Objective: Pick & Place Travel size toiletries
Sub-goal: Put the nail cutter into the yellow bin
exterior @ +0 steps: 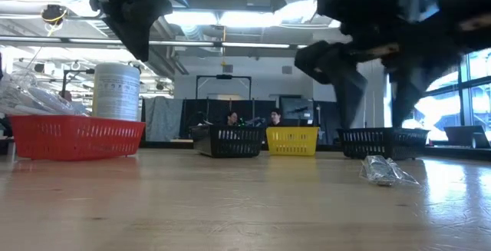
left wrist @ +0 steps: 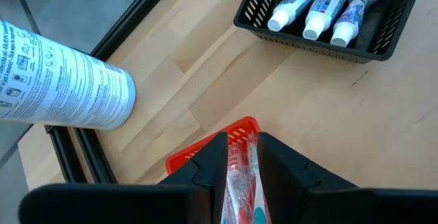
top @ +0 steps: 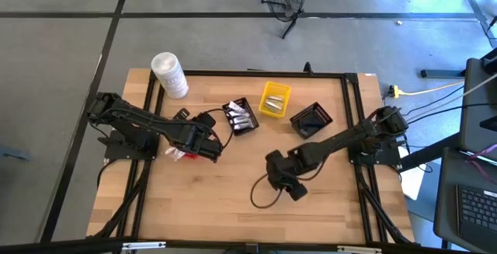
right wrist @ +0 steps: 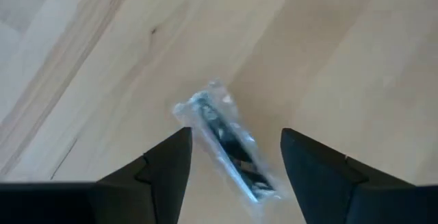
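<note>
On white tub (left wrist: 65, 80): print (unreadable).

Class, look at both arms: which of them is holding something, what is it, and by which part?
Neither: the left gripper is empty above the red basket. The right gripper is open above a clear-wrapped dark stick, holding nothing.

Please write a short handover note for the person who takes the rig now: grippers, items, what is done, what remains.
Left gripper: part open and empty, above the red basket.
Right gripper: open, over a clear-wrapped dark stick on the table; not gripped.
Done: tubes lie in one black basket; sachets in the yellow basket.
Left: pick the stick.
</note>
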